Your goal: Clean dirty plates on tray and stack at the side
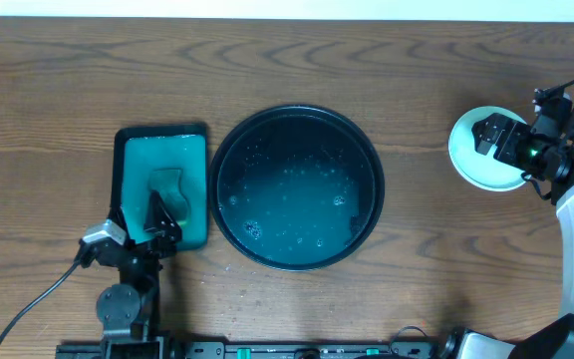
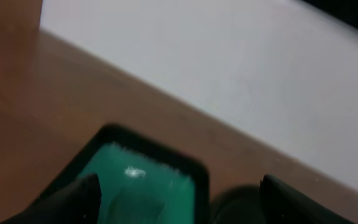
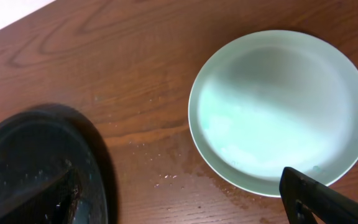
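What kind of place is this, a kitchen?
Probably a robot test bench, not a kitchen: two robot arms at a wooden table, a wet black tray, a sponge tray, a pale plate.

Brown wood table (image 1: 58,90), visible grain, slight sheen. Black tray (image 1: 297,110) glossy, wet with droplets. Mint plate (image 3: 278,106) smooth, softly glossy.

Brown wood-grain tabletop (image 1: 88,70). Centre: large round black shallow tray (image 1: 298,110), wet inside. Just left of it, narrow gap between: rectangular teal-green sponge tray with black rim (image 1: 138,165). Well to the right: pale mint round plate (image 1: 466,160). Small water droplets (image 3: 160,177) on the wood between black tray and plate.
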### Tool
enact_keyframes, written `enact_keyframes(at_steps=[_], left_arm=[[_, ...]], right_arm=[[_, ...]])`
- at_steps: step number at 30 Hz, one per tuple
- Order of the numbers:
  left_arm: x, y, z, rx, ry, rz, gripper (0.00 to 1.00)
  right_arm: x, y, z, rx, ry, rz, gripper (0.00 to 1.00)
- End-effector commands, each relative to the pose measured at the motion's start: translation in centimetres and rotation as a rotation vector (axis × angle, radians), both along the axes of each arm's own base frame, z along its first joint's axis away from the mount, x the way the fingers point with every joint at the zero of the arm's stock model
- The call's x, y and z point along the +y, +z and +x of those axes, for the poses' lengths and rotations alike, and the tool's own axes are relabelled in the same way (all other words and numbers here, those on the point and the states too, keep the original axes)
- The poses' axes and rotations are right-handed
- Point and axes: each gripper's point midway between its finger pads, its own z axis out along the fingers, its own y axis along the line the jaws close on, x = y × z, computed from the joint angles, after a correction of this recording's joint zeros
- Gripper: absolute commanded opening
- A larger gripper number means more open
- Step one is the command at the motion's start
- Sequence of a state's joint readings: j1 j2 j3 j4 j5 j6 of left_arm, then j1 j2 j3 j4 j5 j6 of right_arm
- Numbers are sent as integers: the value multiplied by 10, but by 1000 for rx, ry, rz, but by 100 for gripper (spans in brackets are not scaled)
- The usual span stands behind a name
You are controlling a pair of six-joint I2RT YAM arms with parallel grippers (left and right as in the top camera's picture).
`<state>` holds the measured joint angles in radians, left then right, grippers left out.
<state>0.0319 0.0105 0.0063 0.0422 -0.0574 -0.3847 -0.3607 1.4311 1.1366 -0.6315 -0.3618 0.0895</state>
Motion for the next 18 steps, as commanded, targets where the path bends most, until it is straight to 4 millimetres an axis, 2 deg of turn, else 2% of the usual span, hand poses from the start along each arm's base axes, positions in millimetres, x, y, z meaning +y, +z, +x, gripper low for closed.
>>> enact_keyframes(at_steps=[1, 4, 18], left_arm=[[0, -10, -1, 37, -2, 5, 82], [0, -26, -3, 104, -2, 2, 82], [-1, -27, -3, 108, -11, 9, 82]], right_arm=[[1, 8, 3, -20, 18, -20, 99], [1, 8, 3, -20, 18, -20, 99], [1, 8, 3, -21, 18, -20, 99]])
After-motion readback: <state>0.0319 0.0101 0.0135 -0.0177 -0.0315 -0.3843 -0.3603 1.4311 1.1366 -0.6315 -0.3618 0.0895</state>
